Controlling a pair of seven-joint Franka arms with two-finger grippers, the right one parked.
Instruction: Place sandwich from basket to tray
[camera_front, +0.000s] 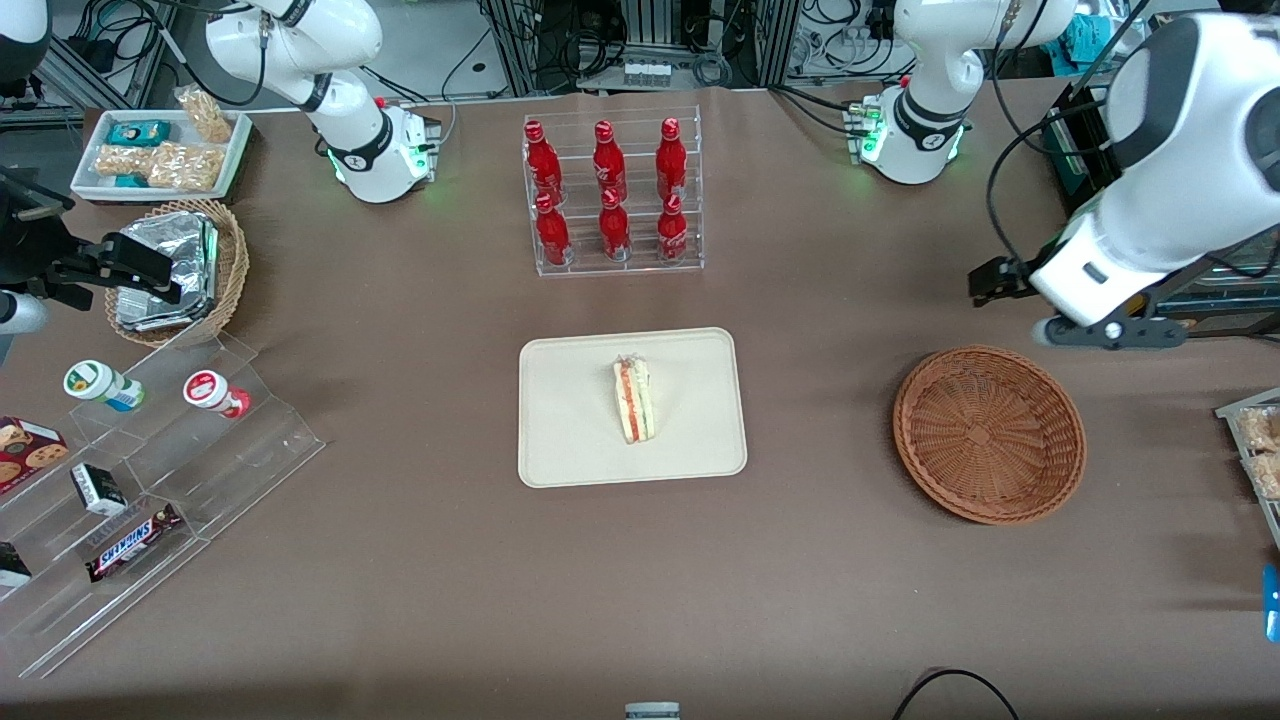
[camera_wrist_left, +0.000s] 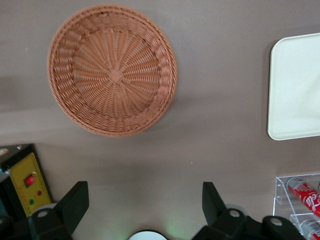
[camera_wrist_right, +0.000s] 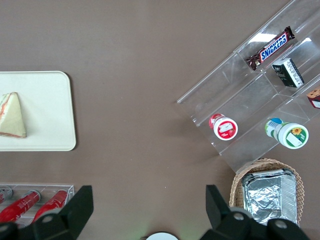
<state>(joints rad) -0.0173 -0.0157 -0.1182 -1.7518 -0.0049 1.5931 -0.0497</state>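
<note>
The sandwich (camera_front: 632, 400) lies on the cream tray (camera_front: 570, 440) in the middle of the table, apart from any gripper; it also shows in the right wrist view (camera_wrist_right: 12, 116) on the tray (camera_wrist_right: 50, 110). The reddish-brown wicker basket (camera_front: 988, 435) stands empty toward the working arm's end of the table. My left gripper (camera_front: 995, 280) hangs above the table, farther from the front camera than the basket. In the left wrist view the gripper (camera_wrist_left: 144, 187) is open and empty, with the basket (camera_wrist_left: 112, 70) and a corner of the tray (camera_wrist_left: 295, 85) in sight.
A clear rack of red bottles (camera_front: 612, 195) stands farther from the front camera than the tray. Toward the parked arm's end are a stepped acrylic shelf of snacks (camera_front: 150, 470), a tan basket of foil packets (camera_front: 180, 265) and a white snack tray (camera_front: 160, 150).
</note>
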